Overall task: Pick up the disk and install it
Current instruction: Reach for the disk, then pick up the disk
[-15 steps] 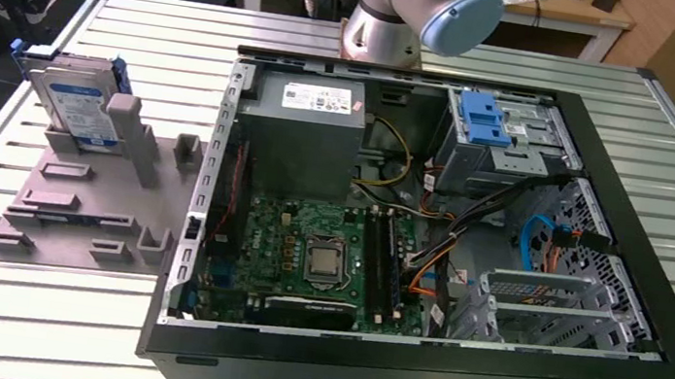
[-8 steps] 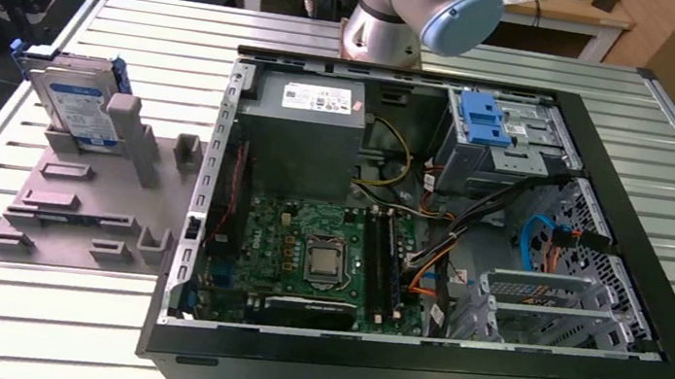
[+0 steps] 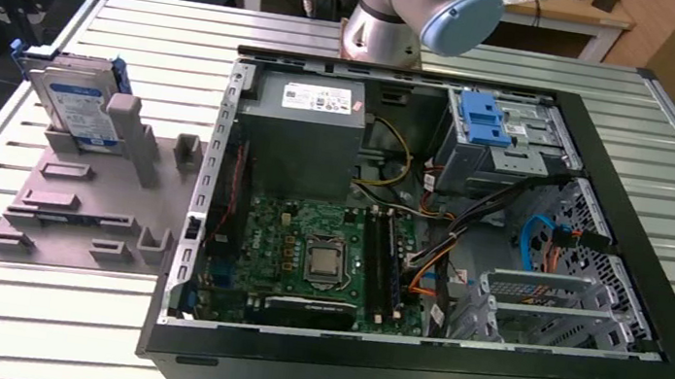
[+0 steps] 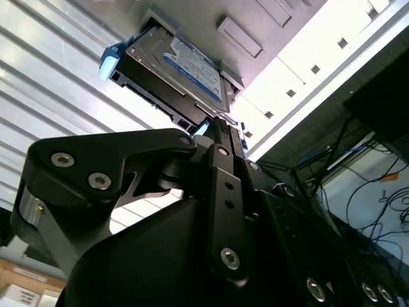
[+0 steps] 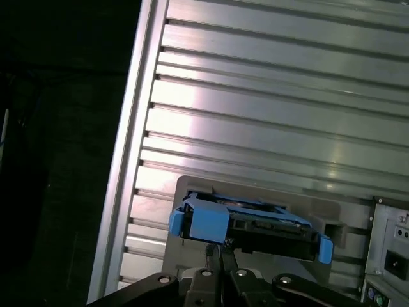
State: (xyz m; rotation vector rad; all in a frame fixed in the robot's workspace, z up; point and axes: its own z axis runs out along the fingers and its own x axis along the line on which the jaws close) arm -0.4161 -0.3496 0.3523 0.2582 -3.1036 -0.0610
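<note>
Exterior view: the disk (image 3: 67,98) is being held on edge, slightly tilted, in a slot at the far end of the grey slotted tray (image 3: 73,213).
Tray position: the tray is being supported by the slatted metal table (image 3: 20,314), at the exterior view's left of the open computer case (image 3: 418,377).
Disk and claw: in the first wrist view the gripper (image 5: 219,249) is being shown with its tips just beside the near edge of the disk (image 5: 255,228); whether they are touching it cannot be told.
Claw state: the two fingers (image 5: 209,259) are being shown closed against each other, apparently with nothing between them.
Second wrist view: the labelled face of the disk (image 4: 192,67) is being shown just beyond the gripper (image 4: 220,125).
Counts, task things: one disk and one gripper are being counted; two blue side rails (image 5: 198,222) are being shown on the disk.
Counts, other things: one tray, one table and one case are being counted.
Inside the case: one grey metal box (image 3: 305,136) with a white sticker and one blue drive bracket (image 3: 484,121) are being shown.
</note>
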